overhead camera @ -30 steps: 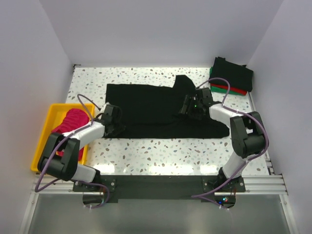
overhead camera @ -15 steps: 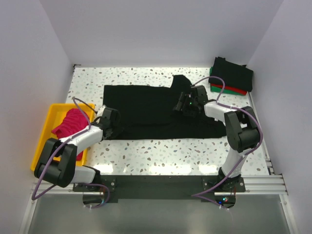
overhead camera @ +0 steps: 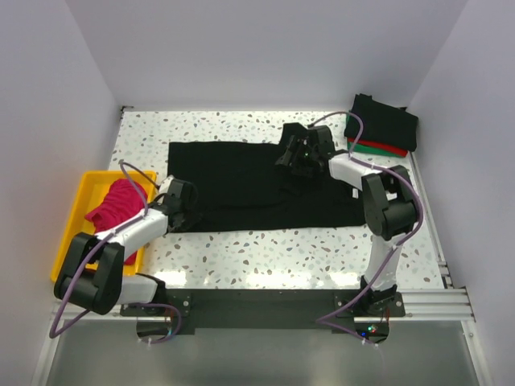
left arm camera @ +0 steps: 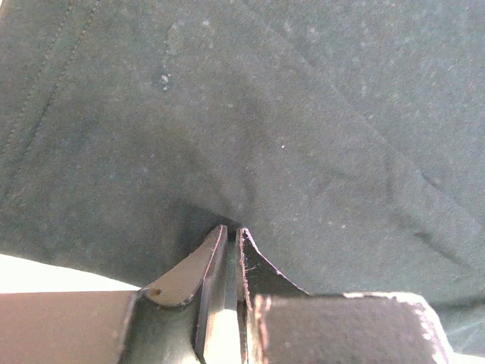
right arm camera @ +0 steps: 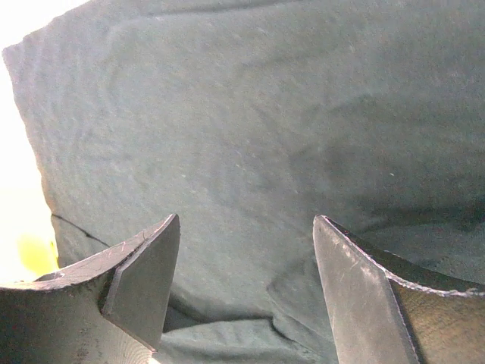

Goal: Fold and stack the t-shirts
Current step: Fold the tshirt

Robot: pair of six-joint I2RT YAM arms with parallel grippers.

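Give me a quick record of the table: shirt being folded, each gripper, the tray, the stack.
Shirt in work: large black cloth t-shirt, spread flat on speckled table
Left gripper: shut on its near left edge
Right gripper: open, over its far right part
Tray: yellow plastic tray, holding crumpled magenta shirt
Stack: folded black shirt on red and green ones, far right corner

Five t-shirts [overhead camera: 241, 185], one yellow tray [overhead camera: 80, 193], two arms [overhead camera: 133, 229]

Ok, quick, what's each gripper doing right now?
Left gripper: closed, pinching the black shirt near its left corner.
Right gripper: open over the black shirt, holding nothing.
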